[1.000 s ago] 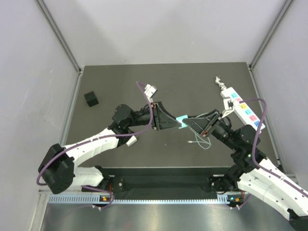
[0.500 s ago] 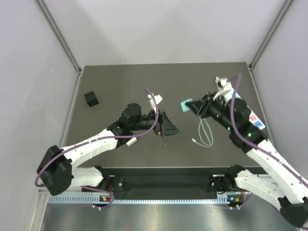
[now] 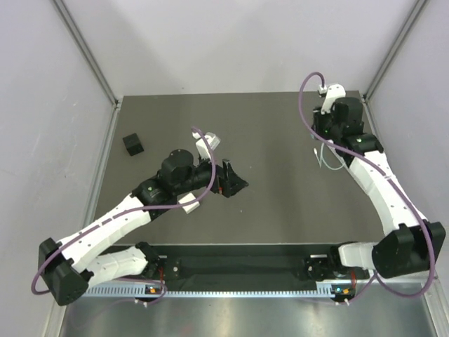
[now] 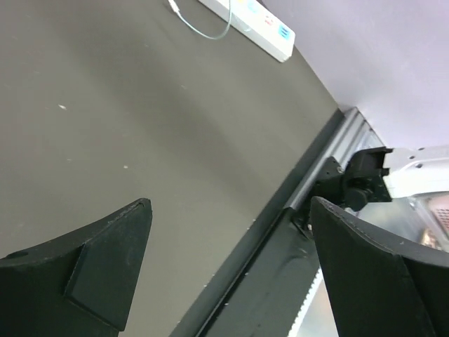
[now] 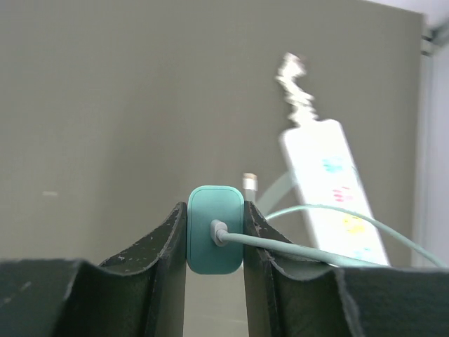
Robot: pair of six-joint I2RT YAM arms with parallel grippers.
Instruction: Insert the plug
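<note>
- Step: bring plug (image 5: 215, 239) to strip (image 5: 328, 184), near it at the far right of the bench (image 5: 105, 105). Judged best: square prongs to a socket, press straight, keep cable (image 5: 309, 242) clear.
- Right jaws: narrow, clamped on plug.
- Left jaws: wide, empty, above bench, well apart from strip.
</note>
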